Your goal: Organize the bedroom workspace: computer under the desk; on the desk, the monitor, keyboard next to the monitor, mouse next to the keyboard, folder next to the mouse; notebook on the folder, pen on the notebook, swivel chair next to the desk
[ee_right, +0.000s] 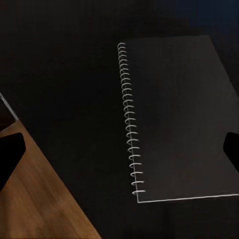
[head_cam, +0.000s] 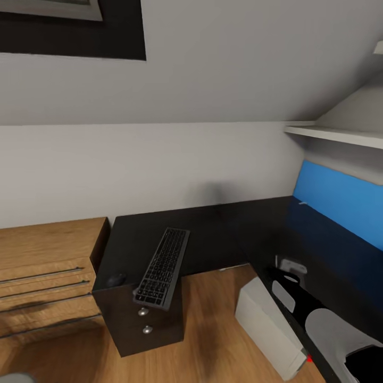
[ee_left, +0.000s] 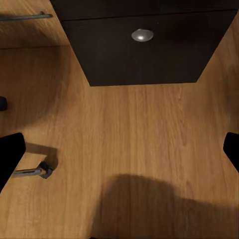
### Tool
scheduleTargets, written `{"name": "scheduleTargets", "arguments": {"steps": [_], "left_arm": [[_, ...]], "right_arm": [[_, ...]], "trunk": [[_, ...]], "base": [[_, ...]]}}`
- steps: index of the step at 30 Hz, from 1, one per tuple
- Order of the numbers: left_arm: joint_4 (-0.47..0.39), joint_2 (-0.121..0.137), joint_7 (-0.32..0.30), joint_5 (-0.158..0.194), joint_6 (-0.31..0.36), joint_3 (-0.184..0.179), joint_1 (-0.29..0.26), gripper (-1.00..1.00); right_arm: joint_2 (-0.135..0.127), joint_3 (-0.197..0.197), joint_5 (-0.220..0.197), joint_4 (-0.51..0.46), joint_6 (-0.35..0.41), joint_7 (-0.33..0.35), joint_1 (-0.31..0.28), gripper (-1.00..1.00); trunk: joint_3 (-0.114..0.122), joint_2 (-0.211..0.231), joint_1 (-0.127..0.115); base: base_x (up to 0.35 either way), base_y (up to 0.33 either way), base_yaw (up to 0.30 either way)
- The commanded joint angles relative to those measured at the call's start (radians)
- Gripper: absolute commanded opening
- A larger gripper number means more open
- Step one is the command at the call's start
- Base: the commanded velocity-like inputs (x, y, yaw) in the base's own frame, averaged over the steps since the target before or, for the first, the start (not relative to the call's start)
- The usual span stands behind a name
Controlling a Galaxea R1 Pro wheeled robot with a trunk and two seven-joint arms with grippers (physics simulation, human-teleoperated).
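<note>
The black keyboard (head_cam: 162, 268) lies slanted on the desk (head_cam: 213, 234), its near end hanging over the front edge. The mouse (head_cam: 115, 279) sits just left of it. The light grey computer (head_cam: 268, 327) stands on the floor under the desk. A thin white pen (head_cam: 303, 202) lies by the blue wall panel. My right gripper (ee_right: 119, 154) hovers open over the dark spiral-bound notebook (ee_right: 174, 119) on the desk. My left gripper (ee_left: 119, 149) hangs open above the floor before the drawer unit (ee_left: 144, 55). The monitor and folder are out of view.
A wooden dresser (head_cam: 42, 271) adjoins the desk on the left. A blue wall panel (head_cam: 340, 199) and a white shelf (head_cam: 340, 135) line the right wall. My right arm (head_cam: 332, 330) reaches over the desk's right wing. A chrome leg with a caster (ee_left: 32, 172) rests on the floor.
</note>
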Motion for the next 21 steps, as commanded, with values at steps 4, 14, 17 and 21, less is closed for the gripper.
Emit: {"name": "scheduleTargets", "arguments": {"steps": [4, 14, 17, 21], "left_arm": [[0.001, 0.001, 0.007, 0.011, -0.006, -0.007, -0.001, 1.0], [0.003, 0.002, 0.006, 0.011, -0.006, -0.007, -0.001, 1.0], [0.003, 0.002, 0.006, 0.011, -0.006, -0.008, -0.001, 1.0], [0.003, 0.002, 0.005, 0.01, -0.006, -0.008, -0.001, 1.0]], "right_arm": [[-0.019, -0.009, -0.007, -0.002, -0.003, -0.007, -0.001, 1.0], [-0.028, -0.011, -0.004, -0.001, -0.031, -0.002, -0.001, 1.0], [-0.028, -0.009, -0.002, 0.0, -0.039, -0.001, -0.001, 1.0], [-0.029, -0.009, -0.001, 0.0, -0.041, 0.0, -0.001, 1.0]], "trunk": [[-0.001, -0.001, 0.0], [-0.001, -0.001, 0.0], [-0.001, -0.001, 0.0], [-0.001, -0.001, 0.0]], "base": [[0.111, 0.0, 0.0], [0.265, -0.035, 0.0], [0.237, -0.193, 0.0], [0.162, -0.231, 0.0]]}}
